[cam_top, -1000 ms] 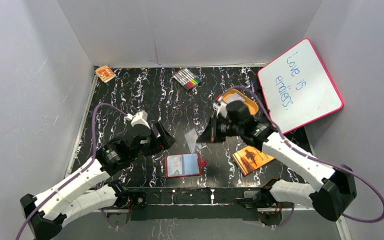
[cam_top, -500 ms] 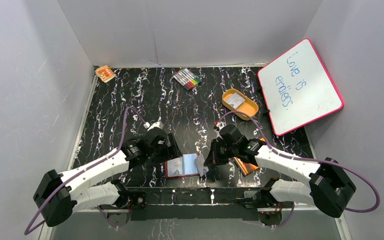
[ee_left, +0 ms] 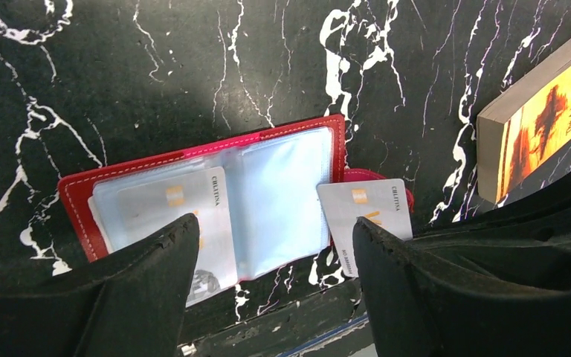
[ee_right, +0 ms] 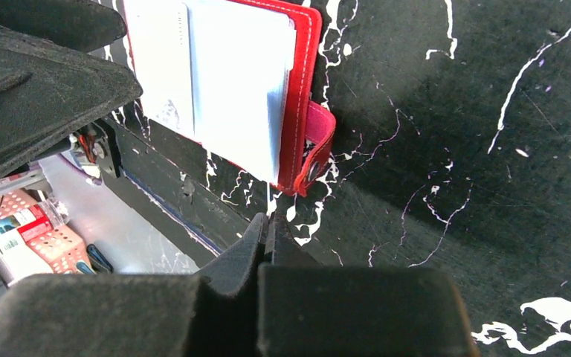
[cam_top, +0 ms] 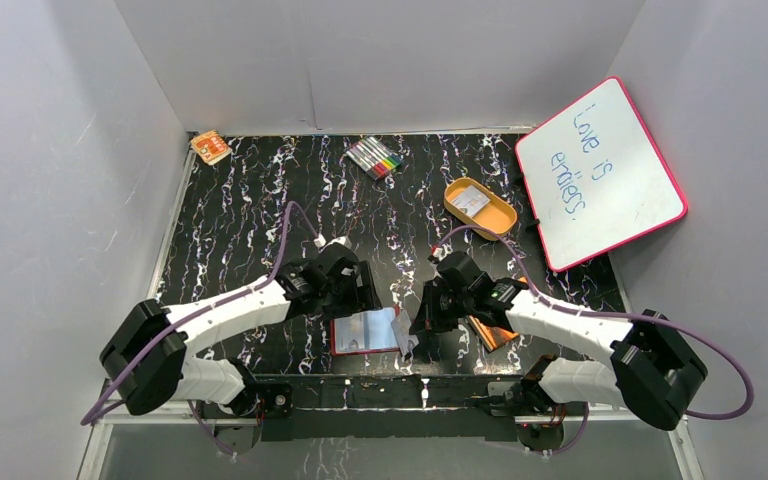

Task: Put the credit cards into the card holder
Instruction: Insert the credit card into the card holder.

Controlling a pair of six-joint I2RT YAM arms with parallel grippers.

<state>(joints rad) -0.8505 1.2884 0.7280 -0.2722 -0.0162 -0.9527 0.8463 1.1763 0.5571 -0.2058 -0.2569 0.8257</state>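
The card holder (ee_left: 82, 197) lies open near the table's front edge, a red wallet (cam_top: 337, 337) with clear plastic pockets. One credit card (ee_left: 171, 212) sits in its left pocket. My right gripper (cam_top: 419, 317) is shut on a second credit card (ee_left: 364, 212), holding it tilted at the wallet's right edge over the snap tab (ee_right: 318, 134). That card shows only edge-on between the right gripper's (ee_right: 269, 223) tips in the right wrist view. My left gripper (ee_left: 273, 223) hangs open just above the wallet's far side, holding nothing.
An orange booklet (ee_left: 543, 126) lies right of the wallet, partly under my right arm. An orange oval tray (cam_top: 480, 206), a whiteboard (cam_top: 600, 170), coloured markers (cam_top: 375, 157) and a small orange box (cam_top: 210, 147) sit further back. The table's front edge is right beside the wallet.
My right gripper brought the card down from mid-table to the wallet's right edge. The left gripper moved right and forward over the wallet, its jaws narrowing slightly.
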